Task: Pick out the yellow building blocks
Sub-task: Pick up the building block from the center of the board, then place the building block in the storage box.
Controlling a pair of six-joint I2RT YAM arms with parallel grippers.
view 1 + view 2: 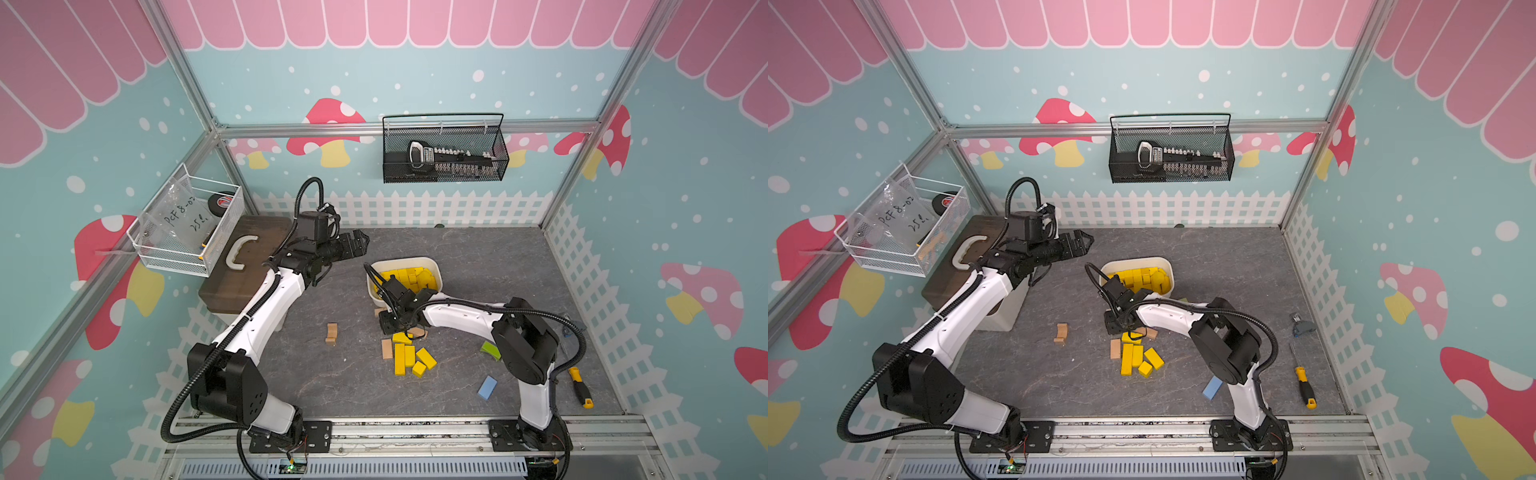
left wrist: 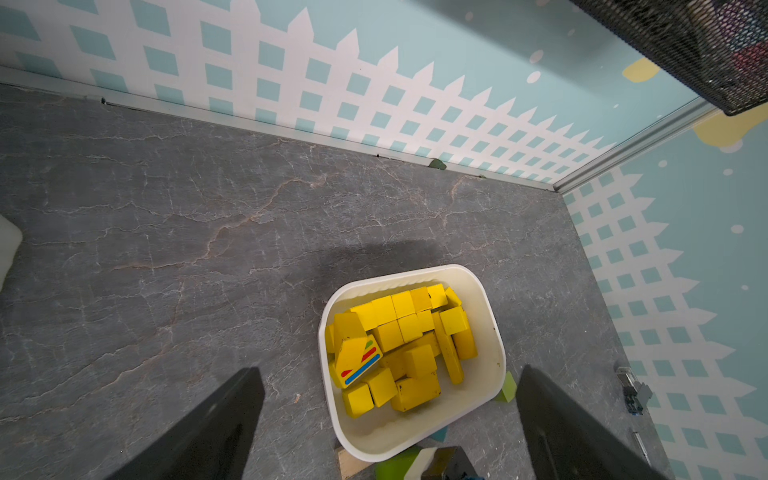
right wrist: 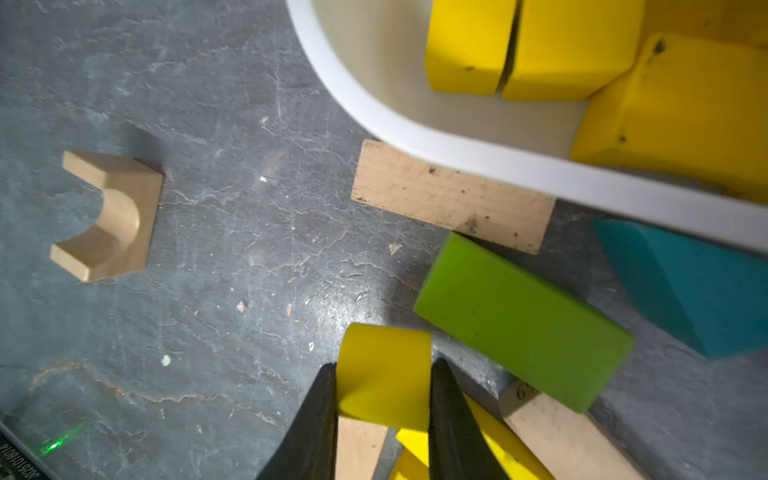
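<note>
Left arm (image 1: 266, 307) raised, left jaws wide, right arm (image 1: 461, 320) low, right jaws gripping

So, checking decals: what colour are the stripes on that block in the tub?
Green, red and blue on the striped block; left wrist view shows it best.

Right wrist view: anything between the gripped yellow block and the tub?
At table level, yes: green block and tan block lie between yellow block and tub rim. Above them, nothing visible.

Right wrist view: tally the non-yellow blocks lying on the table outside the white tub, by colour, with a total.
Tan plain-wood blocks: 4
Green rectangular painted block: 1
Teal painted block: 1
Total: 6
</note>
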